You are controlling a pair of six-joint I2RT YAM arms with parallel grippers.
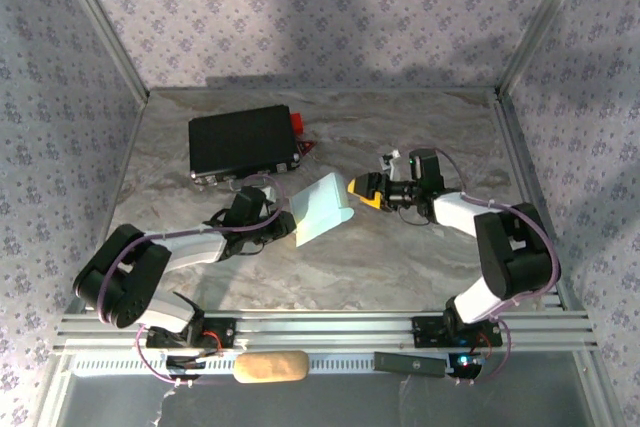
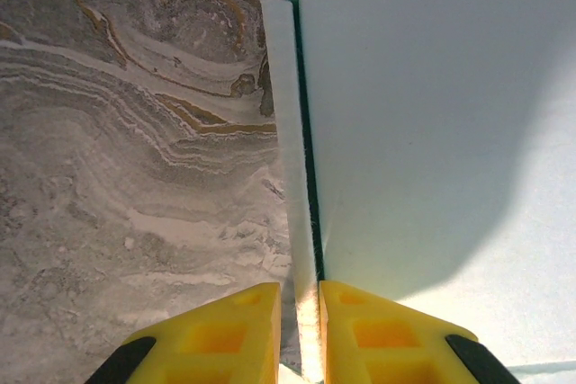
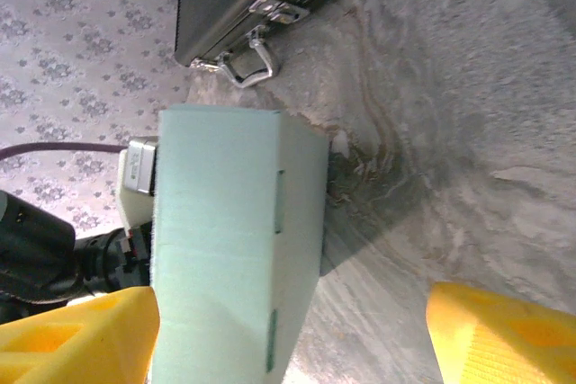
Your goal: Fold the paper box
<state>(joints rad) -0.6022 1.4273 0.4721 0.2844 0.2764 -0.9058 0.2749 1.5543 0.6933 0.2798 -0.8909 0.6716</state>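
Left wrist view: left hand (image 2: 300,299) is clenched on a thin card edge of the paper box (image 2: 432,132), its yellow fingers (image 2: 225,330) almost meeting, with the marbled desk (image 2: 117,177) alongside. Right wrist view: right hand (image 3: 288,312) is spread wide and grasps nothing; the paper box lies just beside one finger, contact not determinable. Top external view: the paper box sits mid-desk between both hands, near the black case (image 1: 243,142).

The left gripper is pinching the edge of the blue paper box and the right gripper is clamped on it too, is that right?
Not quite. The left gripper does pinch the paper box edge, but the right gripper is open, not clamped: the right wrist view shows its fingers wide apart.
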